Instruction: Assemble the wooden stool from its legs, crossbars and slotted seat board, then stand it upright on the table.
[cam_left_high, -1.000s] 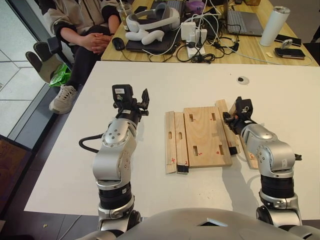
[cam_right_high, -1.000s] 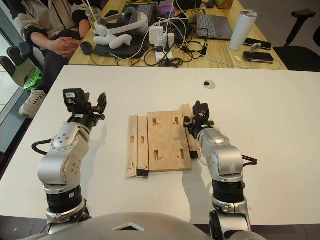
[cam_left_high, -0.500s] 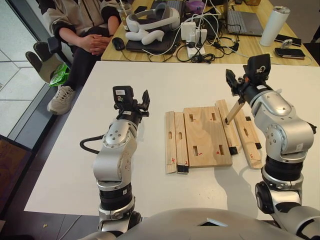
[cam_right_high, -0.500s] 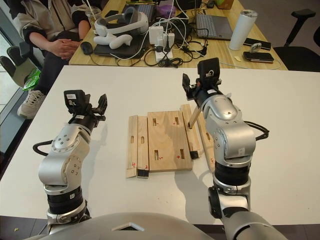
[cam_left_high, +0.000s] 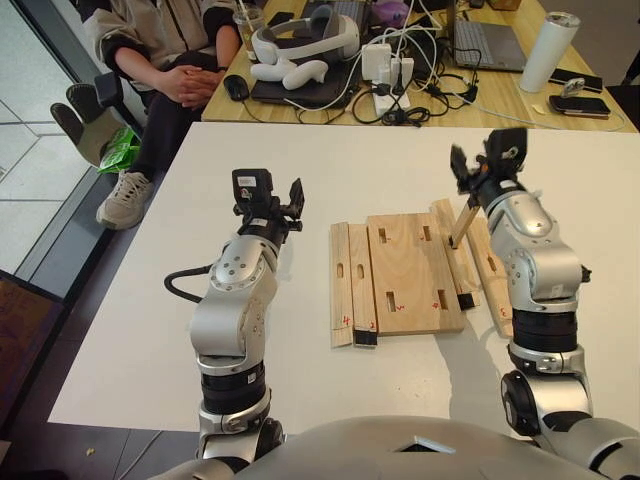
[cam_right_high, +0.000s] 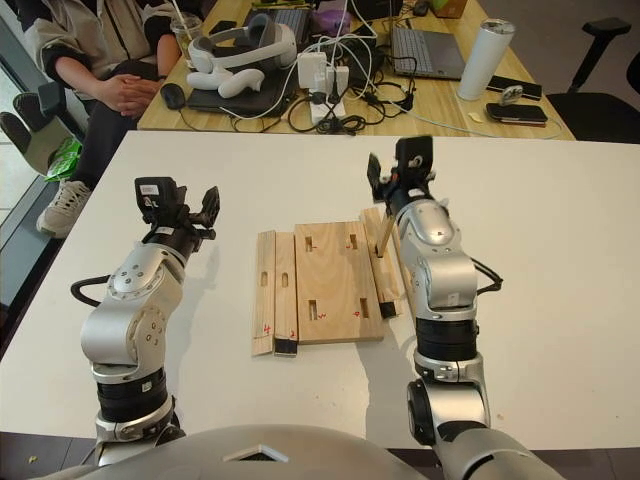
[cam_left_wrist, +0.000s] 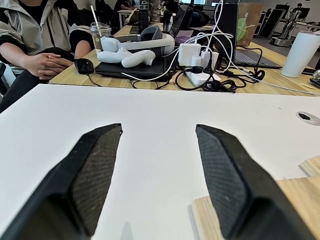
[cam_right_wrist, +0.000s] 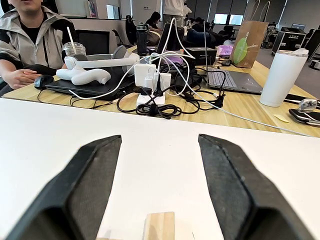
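**Stool parts flat on the table; one bar tilted beneath the right gripper**

The slotted seat board (cam_left_high: 412, 272) is laid flat near the middle of the white table (cam_left_high: 330, 160). Two wooden strips (cam_left_high: 352, 284) are laid side by side at its 9 o'clock edge, touching it. At its 3 o'clock edge a flat bar (cam_left_high: 456, 262) is set against it. A second flat bar (cam_left_high: 489, 262) lies just beyond that, partly hidden by the right arm.

The right gripper (cam_left_high: 480, 165) is seen at about 1 o'clock from the seat board, above the table. In the right wrist view its fingers (cam_right_wrist: 95, 185) are spread wide. The far end of a flat bar on the table is seen between them, untouched by either pad. A tilted wooden bar's lower end rests near the board's far right corner. Whether its top leans on the gripper's base cannot be told.

The left gripper (cam_left_high: 270, 200) is held at about 10 o'clock from the board, well apart from the strips. Its fingers (cam_left_wrist: 95, 170) are likewise parted, with nothing between them.

A small round dark fitting (cam_left_high: 486, 159) is set in the table beyond the right gripper.
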